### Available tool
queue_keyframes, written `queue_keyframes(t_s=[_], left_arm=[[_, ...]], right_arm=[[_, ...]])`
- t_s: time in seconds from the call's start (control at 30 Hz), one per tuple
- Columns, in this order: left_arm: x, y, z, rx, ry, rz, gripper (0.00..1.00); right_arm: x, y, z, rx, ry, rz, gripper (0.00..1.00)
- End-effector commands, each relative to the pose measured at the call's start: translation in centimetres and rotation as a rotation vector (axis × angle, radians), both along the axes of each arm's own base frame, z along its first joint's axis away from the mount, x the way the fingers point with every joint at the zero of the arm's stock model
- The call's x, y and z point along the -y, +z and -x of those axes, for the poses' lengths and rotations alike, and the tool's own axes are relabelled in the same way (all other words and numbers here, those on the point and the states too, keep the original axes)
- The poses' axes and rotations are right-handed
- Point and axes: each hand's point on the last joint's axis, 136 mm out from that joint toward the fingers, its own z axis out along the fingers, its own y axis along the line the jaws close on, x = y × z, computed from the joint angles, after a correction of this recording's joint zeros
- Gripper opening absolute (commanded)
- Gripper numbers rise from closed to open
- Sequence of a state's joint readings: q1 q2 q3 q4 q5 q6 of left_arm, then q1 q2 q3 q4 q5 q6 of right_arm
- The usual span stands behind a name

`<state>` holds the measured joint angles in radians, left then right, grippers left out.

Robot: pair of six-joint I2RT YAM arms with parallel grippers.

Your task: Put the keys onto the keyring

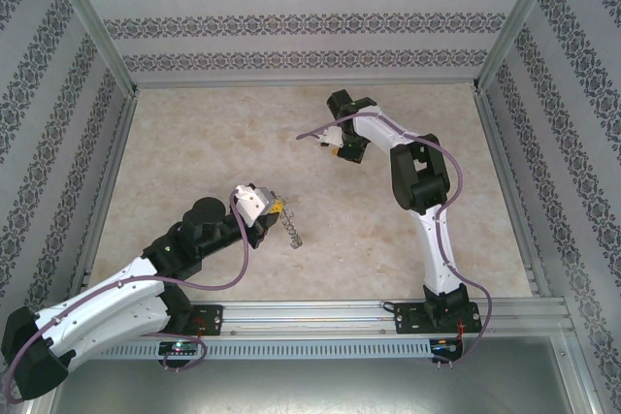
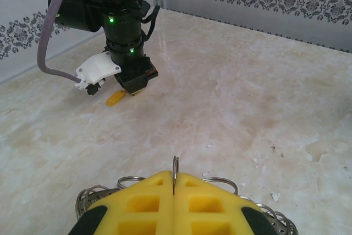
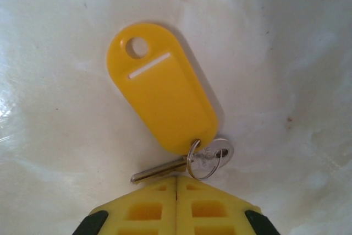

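The left gripper (image 2: 174, 181) is closed on the keyring (image 2: 175, 163) rim, holding it upright near the table (image 1: 194, 143) middle, probably to present its wire loops (image 2: 220, 181). The right gripper (image 3: 176, 184) is closed at the yellow-tagged key (image 3: 165, 168), nearer the far edge; a real pinch I cannot confirm.

A pale marbled tabletop (image 1: 213, 143), framed by aluminium rails (image 1: 310, 315), sits between grey-patterned wallpapered walls (image 1: 291, 16).

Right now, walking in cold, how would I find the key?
Look at the far middle of the marble table, just at the right gripper. There lies a yellow oval tag with a small silver key ringed to it; the keyring in the left gripper is grey and wire-fringed.
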<state>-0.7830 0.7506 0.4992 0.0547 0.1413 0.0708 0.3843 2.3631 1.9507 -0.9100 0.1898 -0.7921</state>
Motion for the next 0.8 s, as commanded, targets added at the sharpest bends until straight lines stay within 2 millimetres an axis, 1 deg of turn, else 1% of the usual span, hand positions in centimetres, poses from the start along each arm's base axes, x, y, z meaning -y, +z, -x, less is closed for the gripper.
queue_keyframes(t_s=[0.0,0.07,0.3,0.53,0.77], left_arm=[[-0.3,1.4,-0.4,0.058,0.014,0.030,0.00],[-0.3,1.4,-0.4,0.057,0.013,0.030,0.00],[-0.4,1.4,-0.4,0.056,0.016,0.030,0.00],[-0.4,1.5,-0.3,0.060,0.016,0.033,0.00],[-0.4,1.5,-0.3,0.062,0.017,0.034,0.00]], right_arm=[[-1.1,-0.5,0.4,-0.025,0.016,-0.024,0.04],[-1.2,-0.4,0.5,-0.028,0.015,-0.027,0.00],[-1.8,0.4,0.7,-0.024,0.006,-0.063,0.00],[-2.9,2.1,0.8,-0.009,-0.024,-0.157,0.00],[-3.9,4.1,1.4,-0.001,-0.049,-0.262,0.00]])
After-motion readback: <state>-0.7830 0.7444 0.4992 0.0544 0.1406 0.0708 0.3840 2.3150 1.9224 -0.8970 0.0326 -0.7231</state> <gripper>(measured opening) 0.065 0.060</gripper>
